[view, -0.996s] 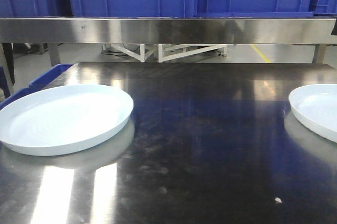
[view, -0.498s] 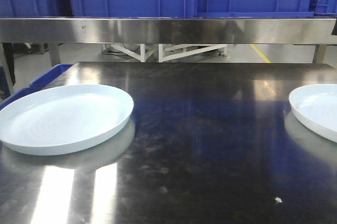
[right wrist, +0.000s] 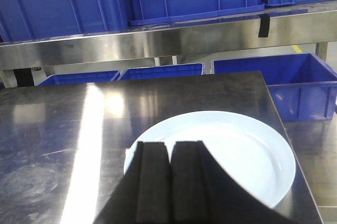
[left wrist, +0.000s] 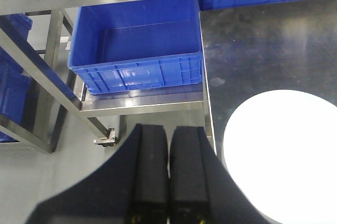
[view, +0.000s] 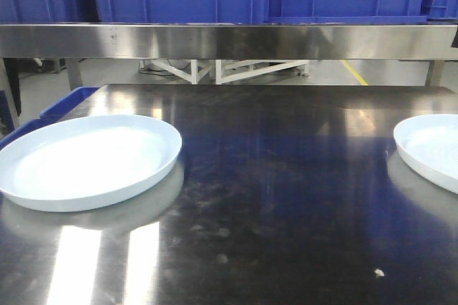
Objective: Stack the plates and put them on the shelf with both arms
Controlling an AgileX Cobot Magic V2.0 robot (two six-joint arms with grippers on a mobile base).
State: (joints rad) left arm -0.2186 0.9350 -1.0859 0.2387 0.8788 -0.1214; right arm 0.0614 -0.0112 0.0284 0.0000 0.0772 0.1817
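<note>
Steel tabletop [view: 286,197] carries left plate [view: 89,162] near its left edge and right plate [view: 433,151] at right edge, cut by frame; well apart, unstacked. Left gripper [left wrist: 168,176] closed, empty, just off tabletop's left edge beside left plate. Right gripper [right wrist: 169,182] closed, empty, over right plate's near rim.
</note>
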